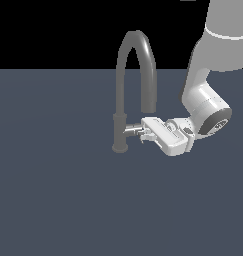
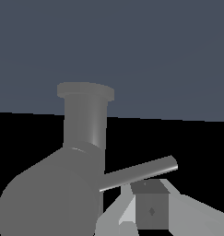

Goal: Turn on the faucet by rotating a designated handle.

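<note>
A dark grey gooseneck faucet (image 1: 135,75) is seen standing upright on a flat slate-blue surface (image 1: 53,200), its thicker base column (image 1: 120,131) rising into a high arch whose spout end comes down on the exterior view's right of the column. A short shiny silver handle (image 1: 131,130) is seen jutting sideways from the base column, toward the exterior view's right. The white Panda arm (image 1: 205,95) is observed coming in from the exterior view's upper right of the faucet, wrist bent so that the gripper (image 1: 144,131) lies roughly level and points at the base column. The fingertips are placed at the outer end of the handle, one above and one below it; the jaws appear set narrowly about the stub, but whether contact is made cannot be told. In the wrist view the base column (image 2: 85,124) is seen close up, with a thin grey lever rod (image 2: 138,174) running out from it and passing just beside a dark finger pad (image 2: 151,209); rod and pad appear near, touching not confirmed.
</note>
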### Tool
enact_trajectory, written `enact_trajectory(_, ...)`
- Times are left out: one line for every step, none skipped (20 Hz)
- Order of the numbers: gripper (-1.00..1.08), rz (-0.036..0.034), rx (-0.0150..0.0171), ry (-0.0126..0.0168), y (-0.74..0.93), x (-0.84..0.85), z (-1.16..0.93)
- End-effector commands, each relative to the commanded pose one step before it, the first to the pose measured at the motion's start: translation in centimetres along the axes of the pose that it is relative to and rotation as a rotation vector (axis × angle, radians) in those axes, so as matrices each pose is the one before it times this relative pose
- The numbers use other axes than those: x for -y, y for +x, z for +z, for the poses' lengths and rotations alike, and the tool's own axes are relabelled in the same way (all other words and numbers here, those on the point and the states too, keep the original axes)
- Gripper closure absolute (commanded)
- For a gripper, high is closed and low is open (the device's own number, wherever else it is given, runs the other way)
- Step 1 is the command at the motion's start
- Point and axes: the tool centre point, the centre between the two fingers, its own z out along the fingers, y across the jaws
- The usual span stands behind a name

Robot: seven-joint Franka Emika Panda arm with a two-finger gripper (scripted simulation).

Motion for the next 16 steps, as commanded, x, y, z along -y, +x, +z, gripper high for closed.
enact_trajectory(1.08, 0.01936, -0.00388, 0.00995, 2.024, -0.132, -0.01)
enact_trajectory(1.08, 0.00291, 0.00018, 0.00075, 0.416, 0.036, -0.003)
enact_trajectory(1.08, 0.00283, 0.00018, 0.00073, 0.409, 0.036, -0.003)
enact_trajectory(1.08, 0.00275, 0.00017, 0.0007, 0.401, 0.035, -0.002)
enact_trajectory(1.08, 0.00275, 0.00017, 0.0007, 0.398, 0.035, -0.003)
enact_trajectory(1.08, 0.00275, 0.00017, 0.0007, 0.395, 0.035, -0.004)
enact_trajectory(1.08, 0.00267, 0.00016, 0.00068, 0.387, 0.035, -0.004)
enact_trajectory(1.08, 0.0, 0.0, 0.0, 0.0, 0.0, 0.0)
enact_trajectory(1.08, -0.04482, 0.00223, -0.01206, -3.118, 0.856, -0.36)
enact_trajectory(1.08, 0.0029, -0.00012, 0.00079, 0.321, 0.115, 0.023)
enact_trajectory(1.08, 0.00298, -0.00012, 0.00081, 0.323, 0.113, 0.021)
enact_trajectory(1.08, 0.0029, -0.00012, 0.00079, 0.317, 0.112, 0.021)
enact_trajectory(1.08, 0.00282, -0.00012, 0.00077, 0.311, 0.111, 0.022)
enact_trajectory(1.08, 0.00283, -0.00012, 0.00077, 0.309, 0.11, 0.021)
enact_trajectory(1.08, 0.00283, -0.00012, 0.00077, 0.307, 0.108, 0.02)
enact_trajectory(1.08, 0.00275, -0.00012, 0.00074, 0.301, 0.107, 0.02)
